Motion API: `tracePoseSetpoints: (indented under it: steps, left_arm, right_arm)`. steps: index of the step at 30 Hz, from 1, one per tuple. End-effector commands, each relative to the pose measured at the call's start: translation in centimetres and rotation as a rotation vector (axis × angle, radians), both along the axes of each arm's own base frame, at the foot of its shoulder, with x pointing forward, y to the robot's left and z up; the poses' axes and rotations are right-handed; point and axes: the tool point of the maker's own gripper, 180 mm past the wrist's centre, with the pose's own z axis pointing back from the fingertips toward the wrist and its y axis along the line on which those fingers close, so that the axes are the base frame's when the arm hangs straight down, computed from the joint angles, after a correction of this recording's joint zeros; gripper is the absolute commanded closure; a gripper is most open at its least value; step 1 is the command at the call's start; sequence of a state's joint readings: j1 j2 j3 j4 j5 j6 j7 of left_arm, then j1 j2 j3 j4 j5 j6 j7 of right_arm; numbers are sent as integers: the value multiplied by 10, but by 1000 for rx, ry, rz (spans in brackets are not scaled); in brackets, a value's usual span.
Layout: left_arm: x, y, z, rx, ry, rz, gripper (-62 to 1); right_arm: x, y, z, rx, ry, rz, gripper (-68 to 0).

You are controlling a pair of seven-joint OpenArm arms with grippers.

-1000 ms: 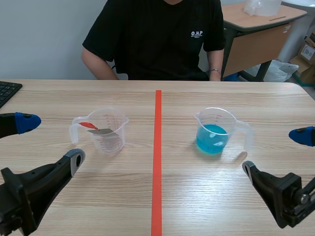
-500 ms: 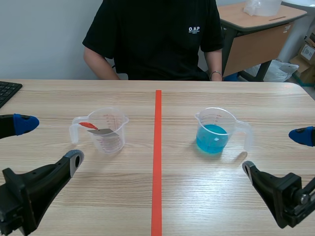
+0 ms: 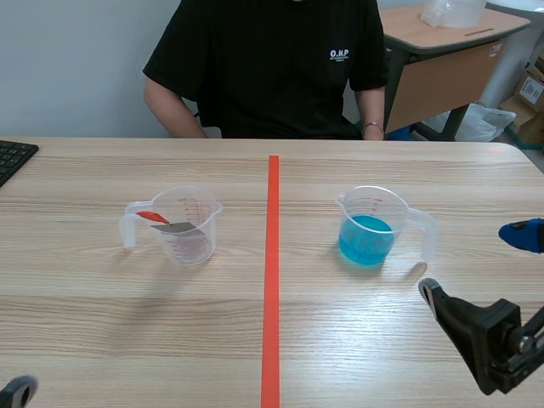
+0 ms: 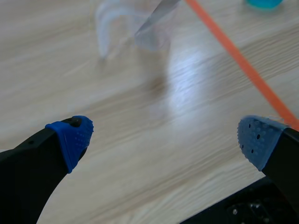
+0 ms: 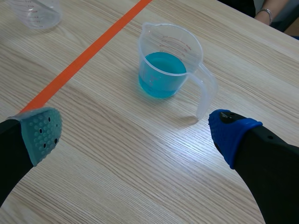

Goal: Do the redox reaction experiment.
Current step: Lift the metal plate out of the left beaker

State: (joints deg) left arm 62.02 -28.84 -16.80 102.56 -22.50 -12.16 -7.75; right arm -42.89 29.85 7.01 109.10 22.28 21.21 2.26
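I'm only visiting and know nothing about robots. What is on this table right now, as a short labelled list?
Left cup: clear, holds a grey strip with a red end
Right cup: clear, part-filled with blue liquid
Left gripper: open, empty, short of the left cup
Right gripper: open, empty, short of the right cup
Person: seated across the table
Keyboard: at the table's left edge

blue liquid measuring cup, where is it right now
In the scene view the measuring cup of blue liquid stands right of the orange-red tape line, ahead of the open right pincer.
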Motion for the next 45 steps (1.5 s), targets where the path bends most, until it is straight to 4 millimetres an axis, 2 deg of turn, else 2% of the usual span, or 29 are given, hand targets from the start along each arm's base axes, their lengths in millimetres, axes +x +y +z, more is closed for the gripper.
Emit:
tracePoseSetpoints:
  steps: [1,5,11,17,22,26,33,39,45]
  left_arm:
    - [-5,13,-8,-2,5,72,-623]
    - [-34,42,-39,26,93,188,-623]
    - [-77,67,-71,36,185,305,-623]
    - [-107,76,-89,35,252,374,-623]
    - [-126,70,-104,16,311,385,-623]
    - [-136,61,-112,-1,347,378,-623]
    - [-146,44,-121,-33,389,357,-623]
    - [-146,38,-123,-46,395,350,-623]
    - [-138,39,-129,-42,408,351,-623]
  right_arm:
    - [2,3,7,12,-25,5,-657]
    - [3,5,10,1,-48,18,-656]
    - [9,14,20,-28,-109,93,-653]
    - [20,34,29,-63,-178,187,-653]
    - [30,61,37,-77,-235,277,-653]
    - [37,88,41,-68,-273,356,-653]
    - [46,135,31,-26,-285,497,-653]
    - [47,175,30,14,-328,633,-653]
    - [45,210,21,1,-354,746,-653]
